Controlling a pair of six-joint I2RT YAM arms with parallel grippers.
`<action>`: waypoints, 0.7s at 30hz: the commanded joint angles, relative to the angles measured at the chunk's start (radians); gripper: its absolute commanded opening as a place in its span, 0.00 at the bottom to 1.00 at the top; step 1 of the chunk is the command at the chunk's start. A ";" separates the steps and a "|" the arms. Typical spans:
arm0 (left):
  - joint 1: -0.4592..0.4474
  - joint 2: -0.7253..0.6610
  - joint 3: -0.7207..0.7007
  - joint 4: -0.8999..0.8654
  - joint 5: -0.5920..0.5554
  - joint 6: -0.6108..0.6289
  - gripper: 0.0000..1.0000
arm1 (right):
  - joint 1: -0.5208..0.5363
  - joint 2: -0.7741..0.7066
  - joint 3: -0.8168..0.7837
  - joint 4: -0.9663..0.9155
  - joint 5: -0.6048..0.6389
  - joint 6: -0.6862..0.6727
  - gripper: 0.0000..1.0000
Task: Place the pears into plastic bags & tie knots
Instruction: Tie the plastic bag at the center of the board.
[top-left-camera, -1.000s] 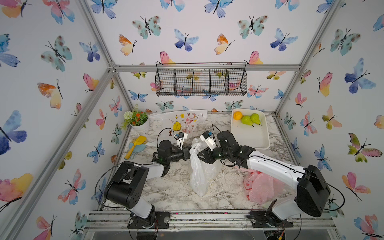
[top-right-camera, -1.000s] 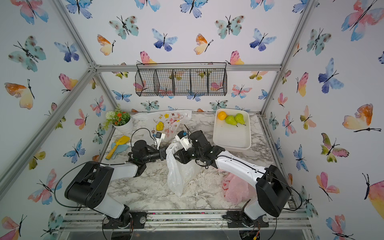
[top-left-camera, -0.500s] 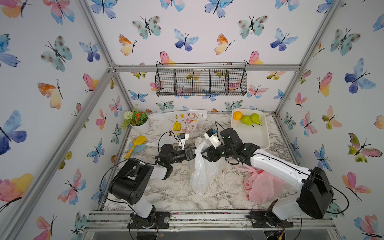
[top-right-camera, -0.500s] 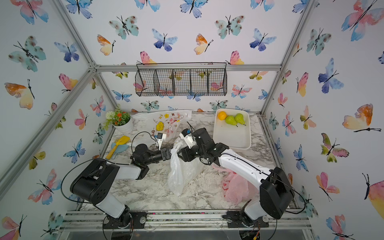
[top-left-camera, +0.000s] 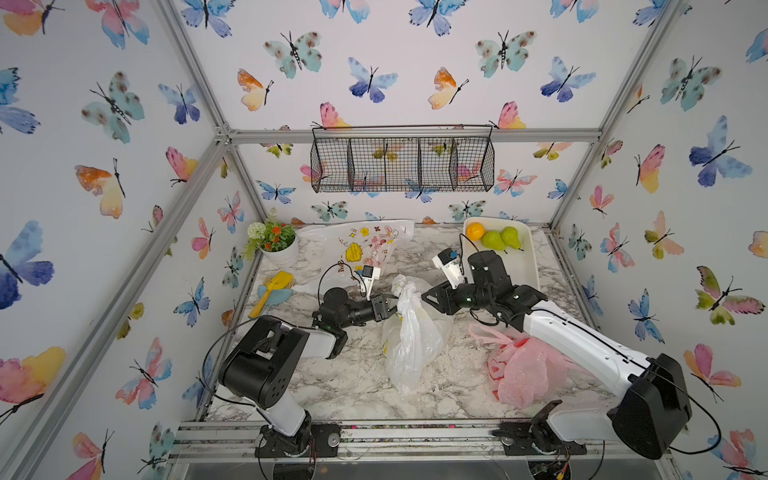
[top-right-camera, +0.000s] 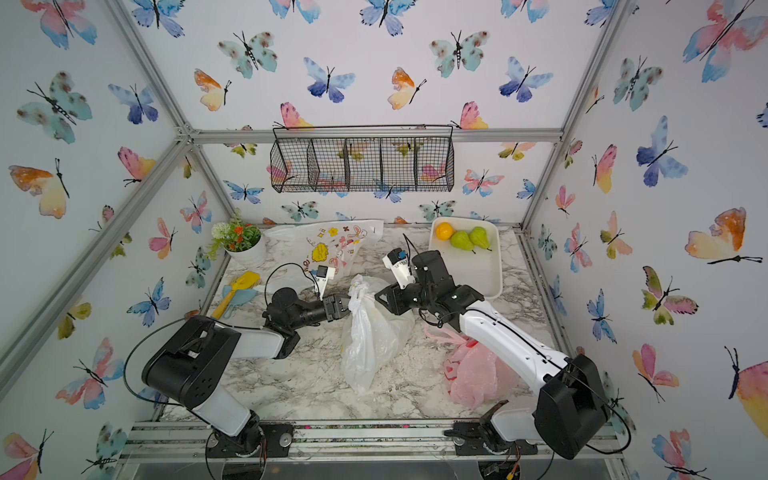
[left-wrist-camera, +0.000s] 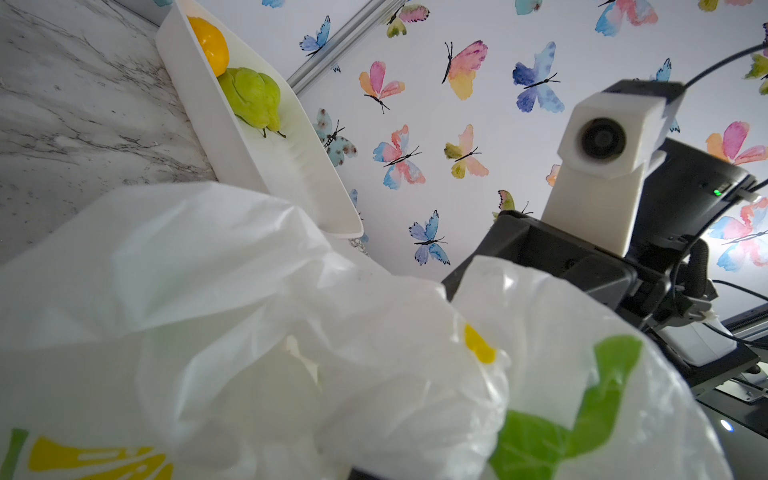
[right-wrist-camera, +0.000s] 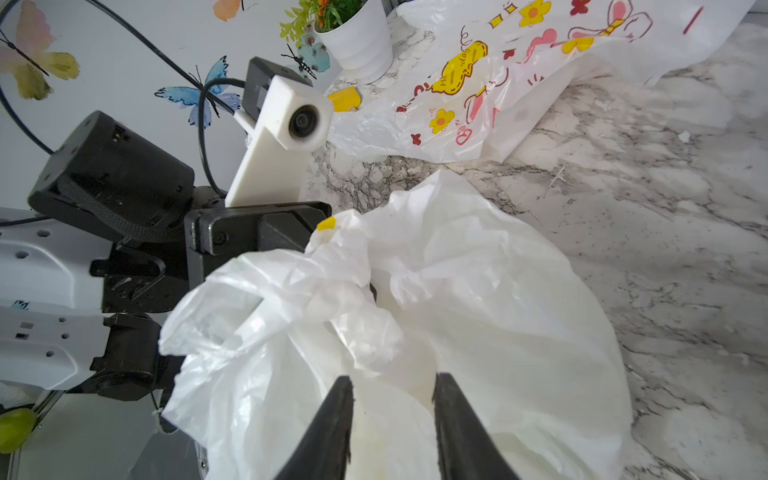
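Table (top-left-camera: 332, 386) read as a dial, 12 at the back wall.
- Lemon bag (top-left-camera: 411, 336): centre, upright. Its top is bunched into a loose knot (top-left-camera: 405, 286). Contents cannot be told.
- Left gripper (top-left-camera: 386, 306): at 9 o'clock of the bag's neck, jaws together on the plastic.
- Right gripper (right-wrist-camera: 392, 380): at 3 o'clock of the neck, jaws apart, tips just at the bag, nothing clamped.
- Pink bag (top-left-camera: 523, 370): 4 o'clock, slumped.
- Doodle bag (top-left-camera: 361, 245): 12 o'clock, lying flat.
- Pears (top-left-camera: 493, 240): two green, touching, in the tray (top-left-camera: 519, 274) at 1 o'clock, beside an orange (top-left-camera: 475, 230).
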 joint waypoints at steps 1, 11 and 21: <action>-0.009 0.006 0.025 0.005 0.010 0.009 0.00 | -0.003 0.025 -0.011 0.026 -0.067 0.010 0.35; -0.016 0.006 0.033 -0.007 0.015 0.016 0.00 | 0.010 0.063 0.010 0.048 -0.096 -0.010 0.38; -0.021 0.007 0.041 -0.004 0.027 0.019 0.00 | 0.034 0.133 0.055 0.081 -0.087 -0.002 0.43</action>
